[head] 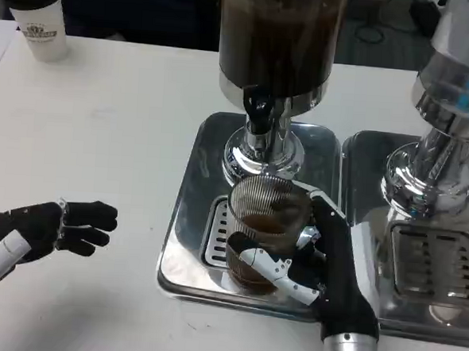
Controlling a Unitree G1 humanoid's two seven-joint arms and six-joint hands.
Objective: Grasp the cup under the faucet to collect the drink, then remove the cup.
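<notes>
At the near edge of the white tabletop (pixel 118 121), the right robot hand (pixel 313 264) wraps a ribbed glass cup (pixel 265 225), fingers curled across its front and lower wall, the silver forearm rising from the bottom of the frame. The cup stands upright on the drip grate of a steel tray (pixel 184 252), directly beneath the black faucet (pixel 258 113) of a dark drink dispenser (pixel 278 43), and holds a brown drink filling only its lower part. The cup's long axis is vertical, in line with the spout above; it sits within the right robot hand's grasp, so that hand is plainly the one to carry it, and the way out appears to be toward the robot or sideways, keeping the cup level. The left robot hand (pixel 60 228) rests low at left, well apart from the tray, holding nothing, fingers loosely extended. Beside the tray stands a second dispenser (pixel 454 101) on its own tray. Far back at left, a lidded paper cup (pixel 38 22) waits near the tabletop's edge.
</notes>
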